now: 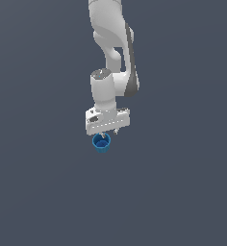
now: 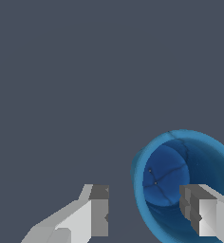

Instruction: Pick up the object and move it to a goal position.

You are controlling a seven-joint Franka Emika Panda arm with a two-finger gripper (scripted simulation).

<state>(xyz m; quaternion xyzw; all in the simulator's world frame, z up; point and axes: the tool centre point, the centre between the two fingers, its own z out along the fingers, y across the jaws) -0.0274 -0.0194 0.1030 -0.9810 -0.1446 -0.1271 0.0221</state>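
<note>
1. Surface [image 1: 38, 192] – plain grey, filling the exterior frame.
2. Arm [image 1: 113, 43] – white, reaching down from the top centre.
3. Fingers [image 1: 108, 133] – spread, one tip inside the cup, the other outside its wall.
4. Cup [image 1: 102, 143] – blue, upright, just below frame centre.

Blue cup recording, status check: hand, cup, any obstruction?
Hand open, one finger inside the blue cup, the other outside its wall. Cup not gripped yet. Nothing else in view.

The arm hangs straight down, its tool [image 1: 108, 132] pointing downward with jaws seemingly spread apart.
</note>
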